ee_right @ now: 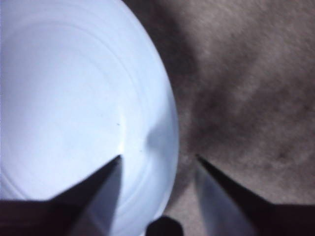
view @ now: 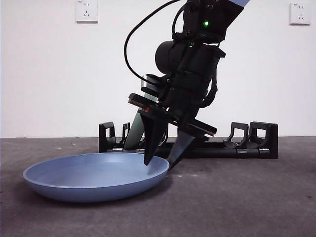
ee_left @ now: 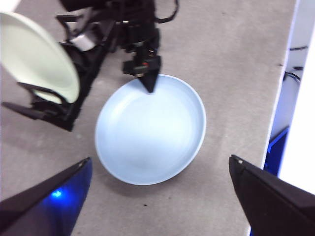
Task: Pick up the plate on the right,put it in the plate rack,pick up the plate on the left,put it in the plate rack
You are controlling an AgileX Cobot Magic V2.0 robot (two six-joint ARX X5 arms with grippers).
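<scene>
In the front view, the right gripper (view: 163, 160) straddles the right rim of the blue plate (view: 94, 177), jaws apart, with the plate rack (view: 252, 148) behind. The left wrist view shows a pale plate (ee_left: 39, 56) already racked, while the left gripper (ee_left: 157, 191) waits spread wide above. The right wrist view shows one jaw inside the rim and one outside; a shallow bite could let the plate slip.
</scene>
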